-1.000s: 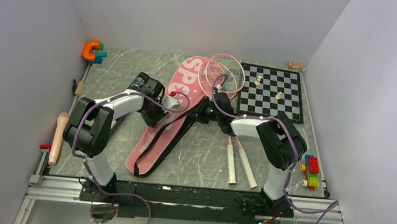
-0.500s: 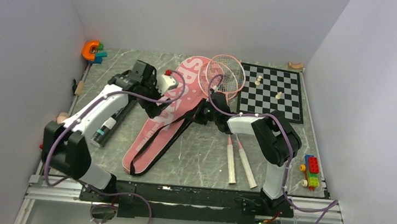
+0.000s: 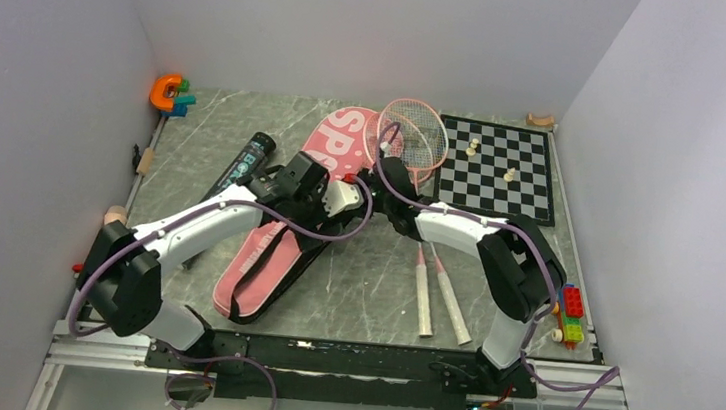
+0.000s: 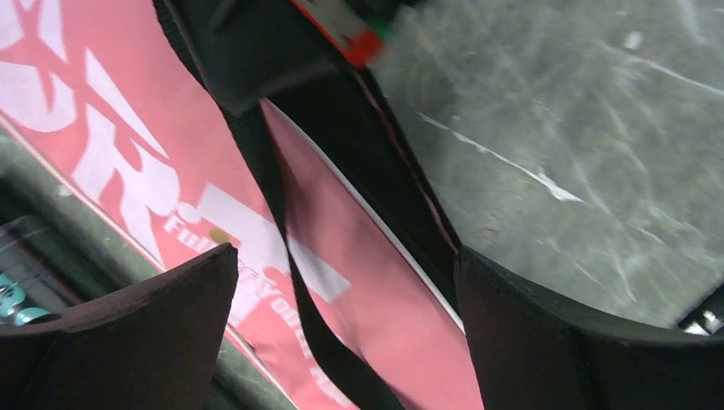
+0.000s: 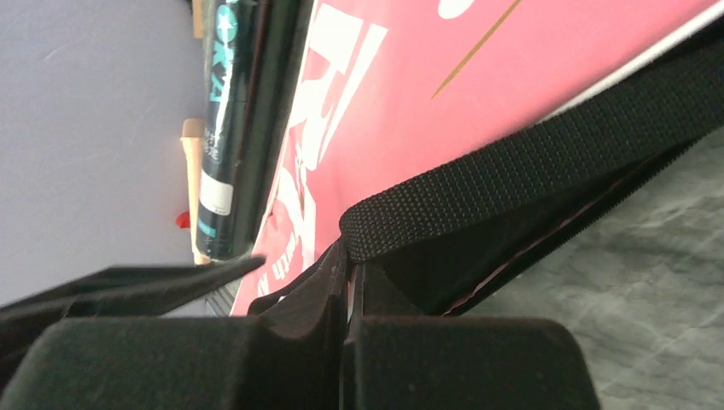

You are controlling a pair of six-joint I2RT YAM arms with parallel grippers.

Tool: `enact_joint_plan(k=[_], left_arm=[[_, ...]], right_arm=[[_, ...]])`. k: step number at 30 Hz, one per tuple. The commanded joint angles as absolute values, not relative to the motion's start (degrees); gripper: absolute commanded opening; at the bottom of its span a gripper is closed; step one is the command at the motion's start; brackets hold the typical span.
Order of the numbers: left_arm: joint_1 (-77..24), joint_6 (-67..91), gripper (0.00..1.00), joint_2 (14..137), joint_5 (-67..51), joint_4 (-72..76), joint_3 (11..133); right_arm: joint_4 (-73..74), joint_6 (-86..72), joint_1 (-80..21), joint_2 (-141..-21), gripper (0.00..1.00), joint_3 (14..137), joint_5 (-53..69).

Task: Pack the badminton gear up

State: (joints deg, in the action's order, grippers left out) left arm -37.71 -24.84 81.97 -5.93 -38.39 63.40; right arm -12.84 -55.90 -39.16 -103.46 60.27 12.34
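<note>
The right tool (image 5: 350, 286) is pinched shut on the black strap (image 5: 529, 162) of the pink racket bag (image 3: 341, 135), mid-frame in the top view, apparently to lift its mouth open. The left tool (image 4: 341, 256) hangs wide above the bag, probably ready to take the other edge.

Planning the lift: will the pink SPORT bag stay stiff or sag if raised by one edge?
Probably saggy: the pink bag lies flat like thin fabric, and its black strap bends loosely where the right tool pinches it. Likely light, so it may fold or drag rather than rise evenly.
</note>
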Motion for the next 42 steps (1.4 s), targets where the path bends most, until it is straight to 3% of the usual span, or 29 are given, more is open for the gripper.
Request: enact_joint_plan(k=[1,9,17,19,26,30,33,37,42], left_arm=[[-38.1,-23.2,0.99,82.3,4.0,-29.6,63.0],[-39.4,-24.5,1.0,83.9,10.3,-23.6,61.2],[-39.4,-24.3,0.98,88.0,8.0,-24.4,60.7],[-38.8,-24.6,0.91,88.6,9.2,-24.0,60.4],[-35.2,-23.3,0.43,87.8,9.4,-24.2,60.7],[-34.5,-22.6,0.19,86.5,10.1,-26.1,61.3],[-33.3,-21.6,0.0,84.5,10.7,-28.2,62.6],[-30.6,-20.4,0.0,83.0,9.7,-32.2,67.0],[-26.3,-18.2,0.0,82.3,7.2,-37.4,72.9]], right_arm=[[-12.1,-54.2,-40.6,-99.6,0.0,64.7,11.1],[-12.0,-55.5,-41.6,-100.5,0.0,66.2,12.7],[-11.8,-55.8,-41.8,-99.5,0.0,66.6,13.4],[-11.7,-55.9,-41.7,-99.1,0.0,66.7,13.8],[-11.1,-56.0,-41.7,-97.7,0.0,66.6,15.1],[-11.3,-55.8,-41.2,-96.5,0.2,65.7,15.2],[-11.9,-56.8,-39.8,-95.2,0.45,63.5,15.7],[-13.3,-58.5,-36.0,-92.5,0.62,60.0,16.9],[-11.0,-57.8,-34.7,-88.9,0.72,58.1,15.9]])
